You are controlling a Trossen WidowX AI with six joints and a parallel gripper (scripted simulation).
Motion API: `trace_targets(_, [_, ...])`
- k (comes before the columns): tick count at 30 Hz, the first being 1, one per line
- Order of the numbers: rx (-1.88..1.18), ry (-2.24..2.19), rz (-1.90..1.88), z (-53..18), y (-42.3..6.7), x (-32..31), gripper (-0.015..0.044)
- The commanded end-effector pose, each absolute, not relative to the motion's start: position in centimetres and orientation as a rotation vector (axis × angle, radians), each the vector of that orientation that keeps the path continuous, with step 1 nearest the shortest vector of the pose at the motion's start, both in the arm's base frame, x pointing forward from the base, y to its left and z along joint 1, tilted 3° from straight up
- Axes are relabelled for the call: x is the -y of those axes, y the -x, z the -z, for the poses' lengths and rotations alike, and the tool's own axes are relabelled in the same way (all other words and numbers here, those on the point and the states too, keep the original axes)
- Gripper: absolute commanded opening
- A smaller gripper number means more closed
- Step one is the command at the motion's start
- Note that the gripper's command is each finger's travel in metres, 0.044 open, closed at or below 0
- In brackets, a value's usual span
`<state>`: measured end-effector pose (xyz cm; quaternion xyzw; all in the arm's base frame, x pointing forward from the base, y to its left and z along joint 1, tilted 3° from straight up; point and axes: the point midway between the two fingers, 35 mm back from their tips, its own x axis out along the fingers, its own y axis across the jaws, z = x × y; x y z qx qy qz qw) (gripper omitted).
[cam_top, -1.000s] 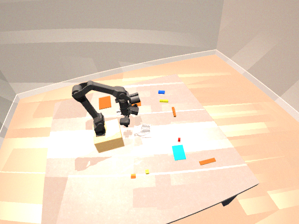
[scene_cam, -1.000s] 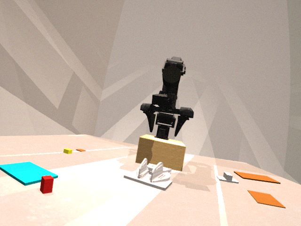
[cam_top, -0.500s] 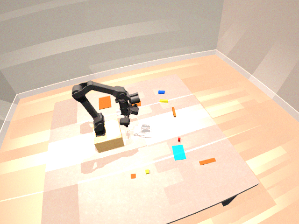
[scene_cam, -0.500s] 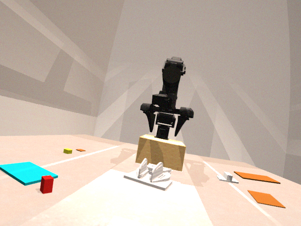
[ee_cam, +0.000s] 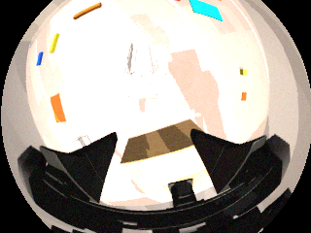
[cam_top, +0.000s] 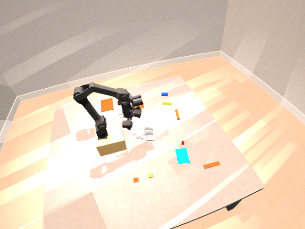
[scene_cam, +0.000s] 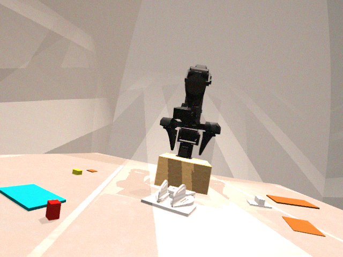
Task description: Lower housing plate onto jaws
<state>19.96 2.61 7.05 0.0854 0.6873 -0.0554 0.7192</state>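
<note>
A white base (scene_cam: 166,206) (cam_top: 151,138) stands on the table in front of the arm's wooden block. Two thin upright white jaws (scene_cam: 163,192) (scene_cam: 179,195) stand side by side on it, with low white parts behind them. A small flat white piece with a raised block (scene_cam: 259,201) lies apart, right of the base in the exterior view; it looks like the housing plate and shows faintly in the wrist view (ee_cam: 84,141). My gripper (scene_cam: 186,152) (ee_cam: 155,135) is wide open and empty, raised above the wooden block's height behind the base. Glare hides the white parts' finer fit.
The arm stands on a wooden block (cam_top: 112,147) (scene_cam: 181,176). Orange sheets (cam_top: 106,105) (scene_cam: 303,226) lie near the small white piece. A cyan sheet (cam_top: 182,156), red block (cam_top: 182,142), blue block (cam_top: 164,94), yellow bar (cam_top: 167,103) and orange bars (cam_top: 177,114) (cam_top: 211,164) lie farther out.
</note>
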Motion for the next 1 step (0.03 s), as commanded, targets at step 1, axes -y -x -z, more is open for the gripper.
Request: trace_targets(1, [-1.522, -0.188, 0.117, -7.05, -19.89, -2.65, 0.0440])
